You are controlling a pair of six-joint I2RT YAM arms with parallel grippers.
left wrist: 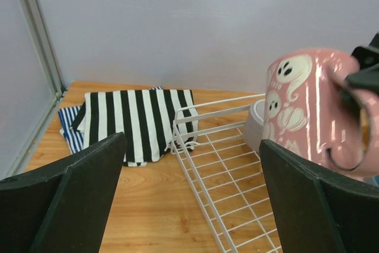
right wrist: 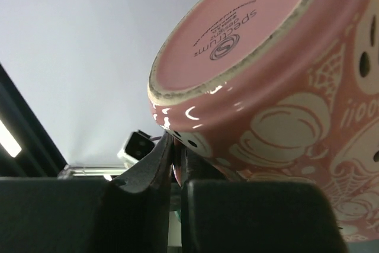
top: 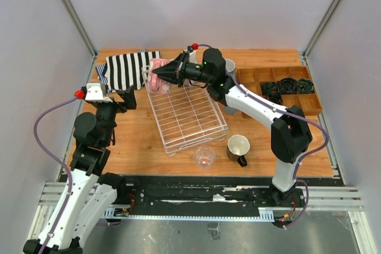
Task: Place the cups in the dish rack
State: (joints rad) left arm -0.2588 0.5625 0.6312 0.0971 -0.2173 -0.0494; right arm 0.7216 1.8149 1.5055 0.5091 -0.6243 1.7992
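Observation:
My right gripper (top: 164,75) is shut on the handle of the pink mug (top: 156,85) and holds it tilted above the far left corner of the white wire dish rack (top: 187,114). The right wrist view shows the mug's base and ghost pattern (right wrist: 266,87) with the jaws pinched on the handle (right wrist: 177,158). My left gripper (top: 128,96) is open and empty, left of the rack. Its view shows the pink mug (left wrist: 314,105), the rack (left wrist: 237,164) and a pale cup (left wrist: 256,124) behind the mug. A clear glass (top: 204,156) and a dark mug with cream inside (top: 239,148) stand near the rack's front.
A black-and-white striped cloth (top: 128,69) lies at the far left, also in the left wrist view (left wrist: 136,119). A brown wooden compartment tray (top: 280,87) with dark items sits at the far right. A grey cup (top: 230,65) stands behind the right arm.

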